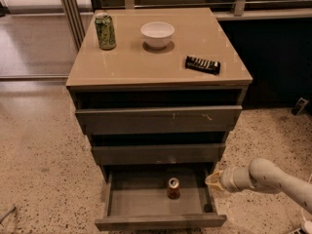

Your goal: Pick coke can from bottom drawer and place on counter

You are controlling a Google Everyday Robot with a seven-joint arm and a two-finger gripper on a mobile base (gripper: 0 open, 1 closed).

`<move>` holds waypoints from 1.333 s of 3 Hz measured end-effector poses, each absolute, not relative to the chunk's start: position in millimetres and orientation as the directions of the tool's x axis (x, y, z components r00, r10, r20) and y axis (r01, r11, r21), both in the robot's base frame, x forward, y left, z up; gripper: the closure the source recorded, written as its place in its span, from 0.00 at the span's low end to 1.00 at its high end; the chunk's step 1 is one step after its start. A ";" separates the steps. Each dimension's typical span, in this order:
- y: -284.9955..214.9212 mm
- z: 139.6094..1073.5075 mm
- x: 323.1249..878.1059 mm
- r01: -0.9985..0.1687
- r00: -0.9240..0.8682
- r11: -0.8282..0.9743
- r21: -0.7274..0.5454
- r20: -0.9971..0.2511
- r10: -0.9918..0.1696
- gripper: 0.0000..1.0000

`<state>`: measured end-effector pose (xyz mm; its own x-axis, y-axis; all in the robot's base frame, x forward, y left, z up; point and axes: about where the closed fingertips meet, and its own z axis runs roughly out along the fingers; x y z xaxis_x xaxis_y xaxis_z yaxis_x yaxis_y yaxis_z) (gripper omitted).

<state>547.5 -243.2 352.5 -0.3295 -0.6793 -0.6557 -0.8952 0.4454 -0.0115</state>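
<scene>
The coke can (173, 188), small and red-orange with a silver top, stands upright in the middle of the open bottom drawer (122, 204). The drawer is pulled out below two taller grey drawers. The counter (161, 72) is the glossy tan top of the cabinet. My gripper (212, 179) comes in from the lower right on a pale arm. It sits at the drawer's right wall, about two can widths to the right of the can and apart from it.
On the counter stand a green patterned can (105, 31) at the back left, a white bowl (157, 34) in the middle and a black remote-like bar (203, 65) at the right. Speckled floor surrounds the cabinet. A railing runs behind.
</scene>
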 end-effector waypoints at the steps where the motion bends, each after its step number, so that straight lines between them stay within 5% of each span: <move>1: -233.4 327.8 546.5 -0.904 -0.302 0.426 -0.020 -0.675 -0.673 1.00; 4: -163.8 247.0 559.5 -0.942 -0.217 0.336 -0.015 -0.737 -0.640 0.35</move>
